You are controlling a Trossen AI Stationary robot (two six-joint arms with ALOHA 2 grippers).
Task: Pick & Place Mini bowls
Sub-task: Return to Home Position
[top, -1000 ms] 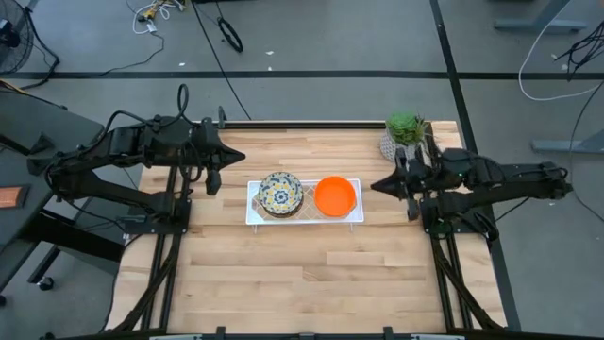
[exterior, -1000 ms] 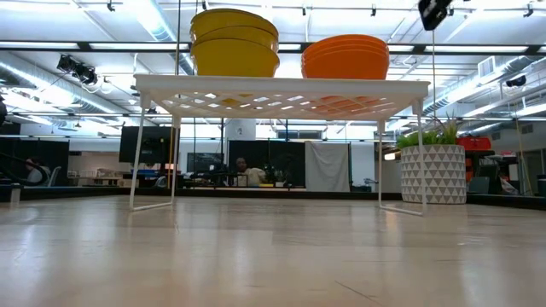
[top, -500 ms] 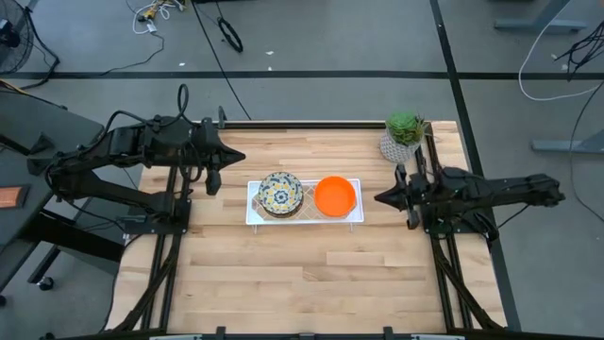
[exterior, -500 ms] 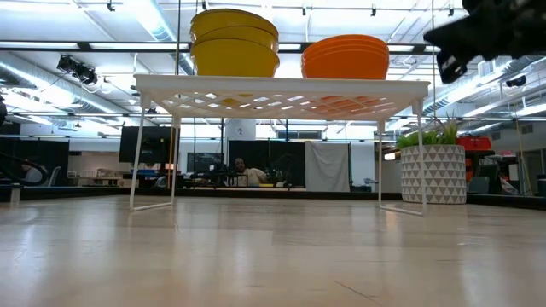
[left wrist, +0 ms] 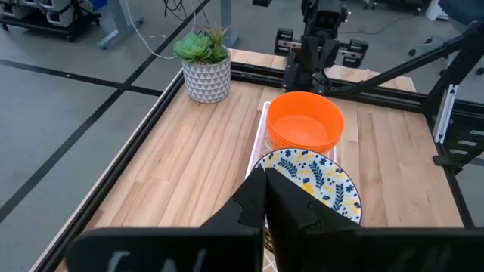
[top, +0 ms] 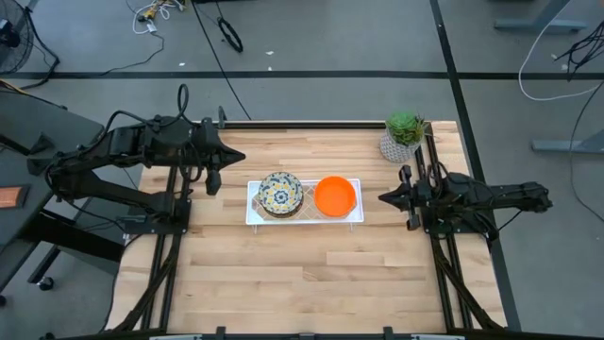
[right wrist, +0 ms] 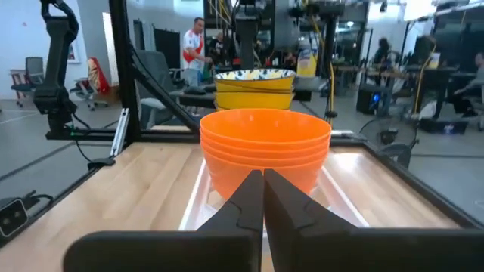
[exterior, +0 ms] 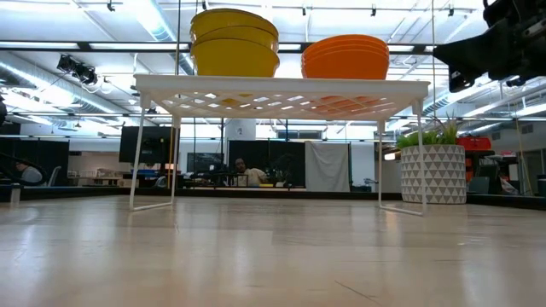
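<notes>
— Orange bowls (top: pixel 335 195) sit stacked on the shelf (top: pixel 253 215) beside the patterned bowls (top: pixel 280 192), sorted by kind.
— Your grippers?
— Left gripper (top: pixel 238 157) and right gripper (top: pixel 382 197) flank the shelf, pinched closed, empty.

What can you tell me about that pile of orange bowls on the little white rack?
The orange stack is about four plain, glossy, bright orange bowls nested upright with level rims; they look like plastic. It rests on the right half of the white lattice shelf, beside but apart from the patterned stack. Nothing else touches it.
</notes>
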